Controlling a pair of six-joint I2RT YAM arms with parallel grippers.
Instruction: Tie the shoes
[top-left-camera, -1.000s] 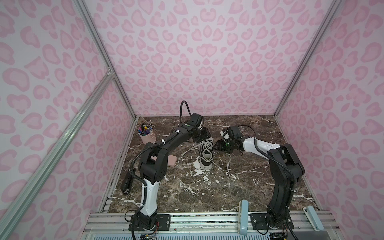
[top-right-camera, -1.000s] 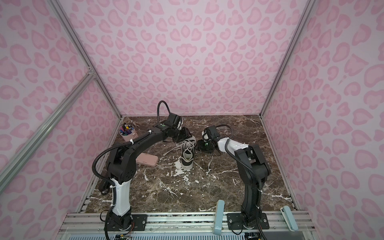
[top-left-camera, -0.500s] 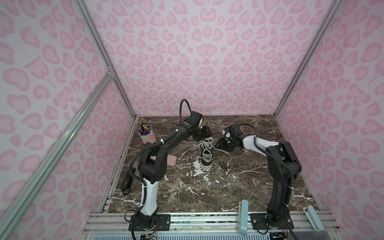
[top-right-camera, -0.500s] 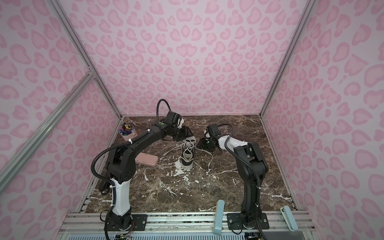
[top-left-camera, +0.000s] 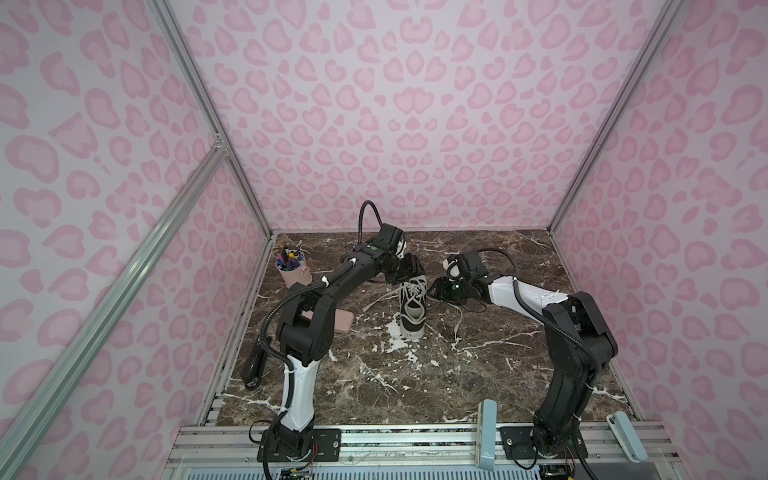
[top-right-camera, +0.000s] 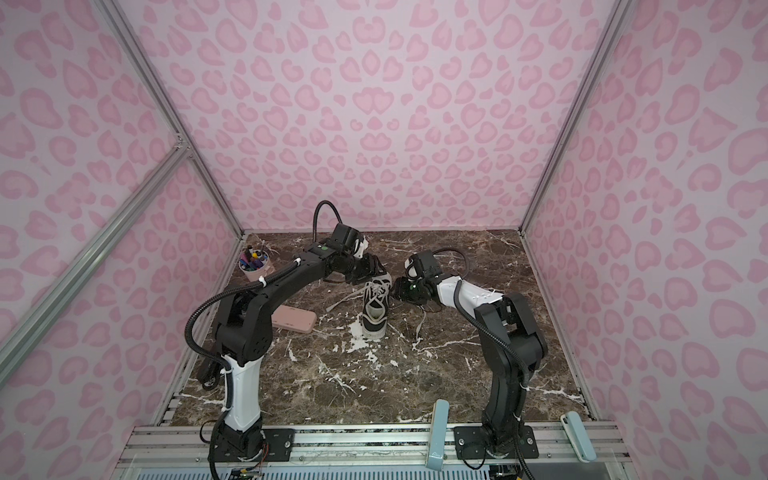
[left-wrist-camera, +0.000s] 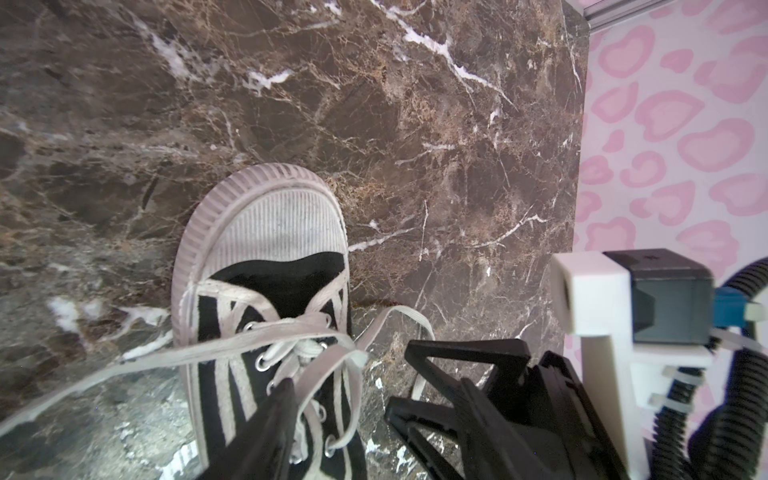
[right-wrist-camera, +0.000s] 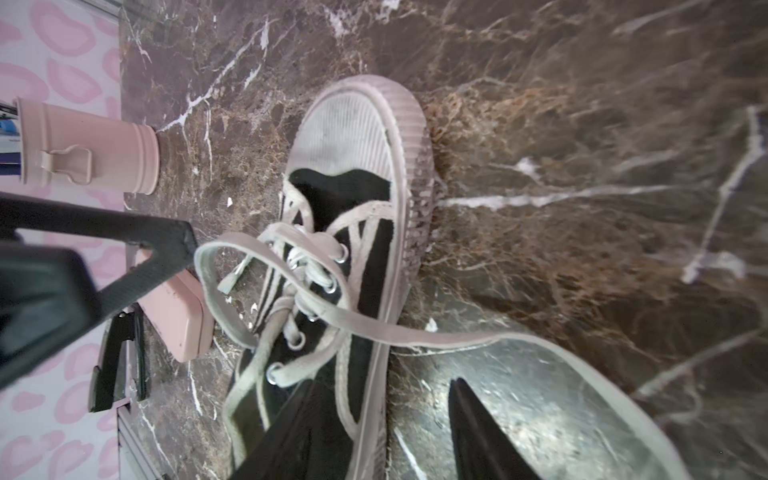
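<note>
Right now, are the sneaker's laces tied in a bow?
No: the laces trail loose off the sneaker onto the table, with no bow formed.

Both arms extended forward, left end effector (top-left-camera: 410, 272) and right end effector (right-wrist-camera: 382, 384) parted.

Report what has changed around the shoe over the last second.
Hardly anything. The left claw and the right claw shifted at most a trace and stay open by the laced front of the shoe. Nothing was visibly taken or let go. The shoe, its loose laces, the pink case and the pen cup lie where they were.
</note>
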